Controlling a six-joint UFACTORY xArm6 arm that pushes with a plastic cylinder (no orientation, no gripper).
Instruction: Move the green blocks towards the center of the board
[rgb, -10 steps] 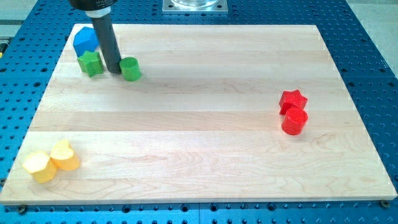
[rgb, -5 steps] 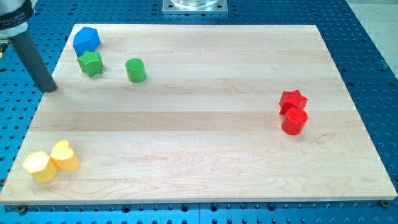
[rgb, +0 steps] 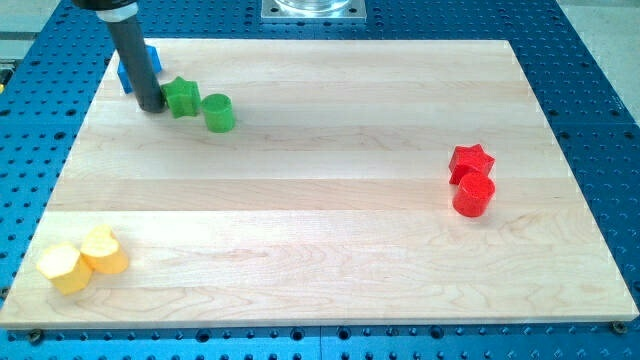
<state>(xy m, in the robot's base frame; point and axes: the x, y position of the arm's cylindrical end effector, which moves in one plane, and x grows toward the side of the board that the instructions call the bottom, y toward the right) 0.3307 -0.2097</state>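
My tip (rgb: 151, 107) sits near the view's top left corner of the pale, fine-grained wooden board (rgb: 330, 230), pressed against the view's left side of the green star block (rgb: 182, 97). The rod above it is a smooth, dark, matte cylinder pointing straight down. This arm carries no end effector with jaws, so nothing is spread, pressed together or pinching; only the plain rod end meets the block.

The green star block has knobbly points and a glossy plastic look. Just to its right, touching or nearly touching, stands the green cylinder block (rgb: 218, 112), round-topped and smooth. Both green blocks lie in the view's top left part of the board, well apart from its middle.

Behind the rod, a blue block (rgb: 152, 60) with flat angular faces is partly hidden, so its exact shape is hard to tell.

At the view's right, a red star block (rgb: 471, 160) touches a red cylinder block (rgb: 473, 195) just below it. At the view's bottom left, two yellow blocks touch: a faceted, roughly hexagonal yellow block (rgb: 60, 267) and a lobed, heart-like yellow block (rgb: 104, 249).

The board rests on a blue metal bench (rgb: 600, 90) dotted with a regular grid of holes.
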